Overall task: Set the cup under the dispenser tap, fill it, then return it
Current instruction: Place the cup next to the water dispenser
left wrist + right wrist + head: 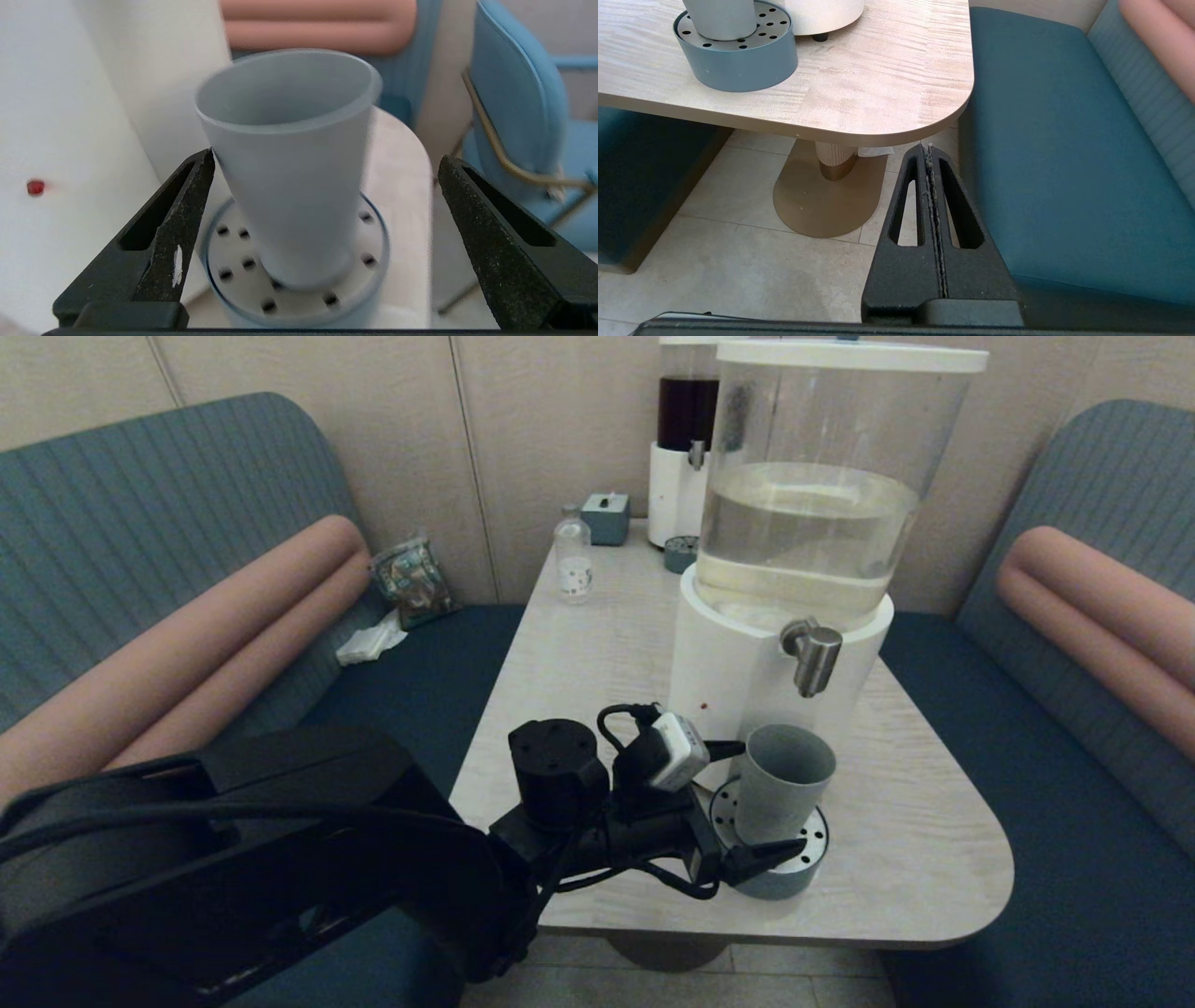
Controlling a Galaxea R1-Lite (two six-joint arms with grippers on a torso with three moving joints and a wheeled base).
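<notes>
Your cup [782,782] is sitting upright on the round drip tray [810,859], right under the tap [814,656] of the big dispenser [747,672]. Your left gripper [761,800] is spread wide around the cup; in the wrist view one finger [187,196] looks right at its wall, the other is well clear. Your right gripper [929,154] is parked low off the table [878,93] edge, fingers pressed together.
</notes>
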